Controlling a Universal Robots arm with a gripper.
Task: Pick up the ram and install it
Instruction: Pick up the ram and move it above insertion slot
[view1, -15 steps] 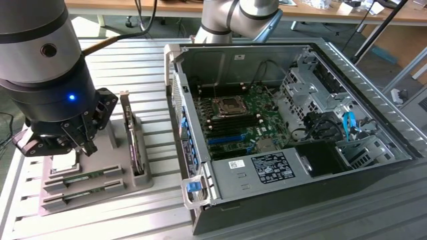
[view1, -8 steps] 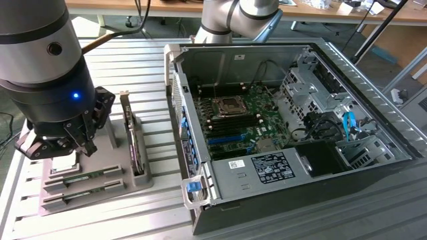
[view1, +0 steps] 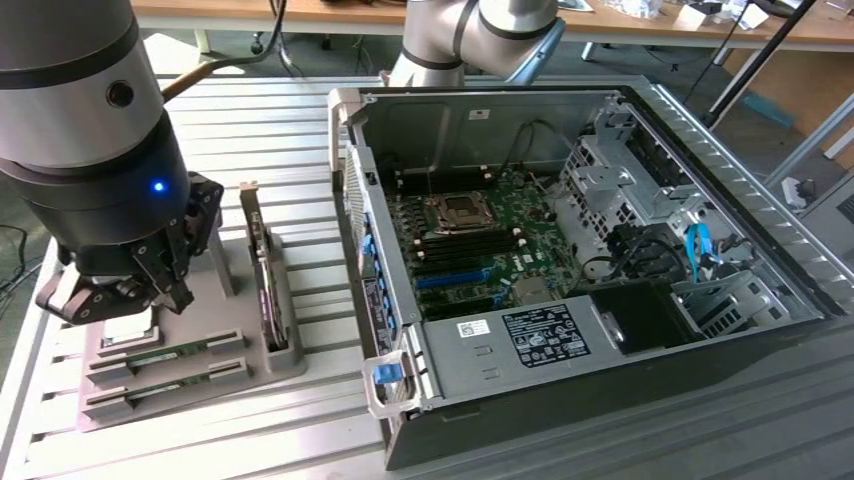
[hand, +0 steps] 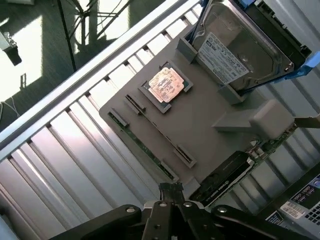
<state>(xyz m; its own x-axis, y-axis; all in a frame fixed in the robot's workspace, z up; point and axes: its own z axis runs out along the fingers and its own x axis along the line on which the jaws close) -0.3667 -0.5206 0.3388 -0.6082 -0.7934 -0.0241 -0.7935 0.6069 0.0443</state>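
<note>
**Approach to ram, no grasp yet**

Your pincer hovers above the holder on the worktop. Its tips are closed together with nothing between them. Two ram sticks sit edge up in the holder's slots, just beside the processor recess, and nothing touches them. The card stands on the holder's side toward the case.

Judged step: pick-up approach. Install has not begun and you have nothing in hand.

A grasp would call for you to open the tips and square them across one stick's thin edge. Centre them along its length and descend straight, keeping off the neighbouring stick.
</note>
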